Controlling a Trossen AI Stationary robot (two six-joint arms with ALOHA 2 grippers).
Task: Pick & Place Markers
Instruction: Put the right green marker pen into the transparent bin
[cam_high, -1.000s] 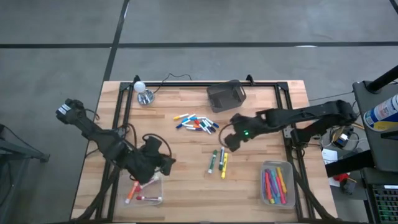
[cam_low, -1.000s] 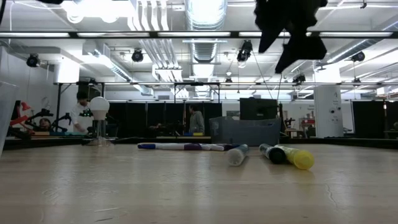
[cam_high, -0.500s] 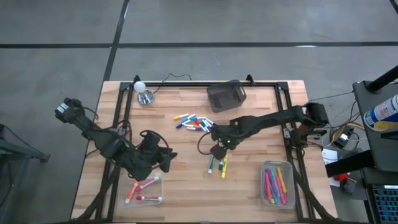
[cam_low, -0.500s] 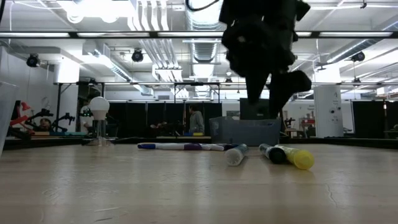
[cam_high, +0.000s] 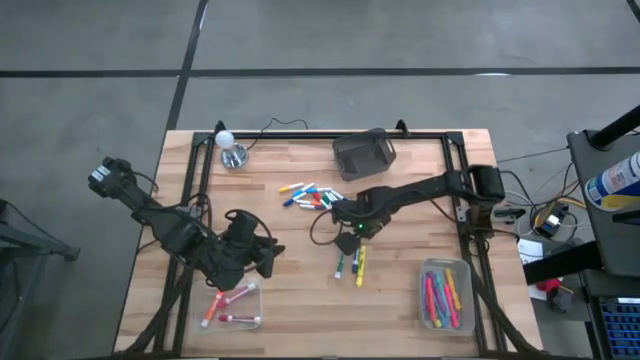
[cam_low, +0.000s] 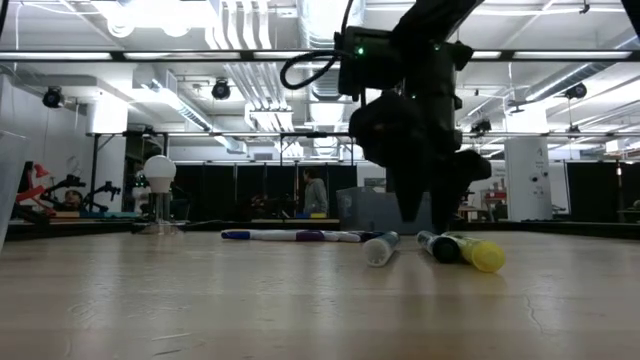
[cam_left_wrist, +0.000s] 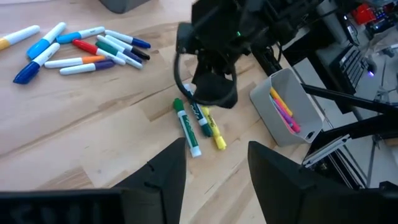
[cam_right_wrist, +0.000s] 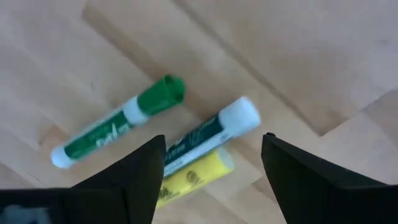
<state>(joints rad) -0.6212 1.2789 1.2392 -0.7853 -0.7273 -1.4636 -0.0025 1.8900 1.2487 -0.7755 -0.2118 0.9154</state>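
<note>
1. From the low view the right tool blocks part of the markers.
2. Those three markers lie on the worktop right below it, fingers spread, empty.
3. Left tool is spread too, over near its tray.

The wooden table carries loose markers, two clear trays, a mesh bin and a bulb.

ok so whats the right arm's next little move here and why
Probably straight down, then close on one pen. The right gripper hangs open above the three loose markers, and its wrist view shows the white-capped marker between its fingers, with the green marker and yellow marker on either side. The left gripper waits open near the left tray.
</note>
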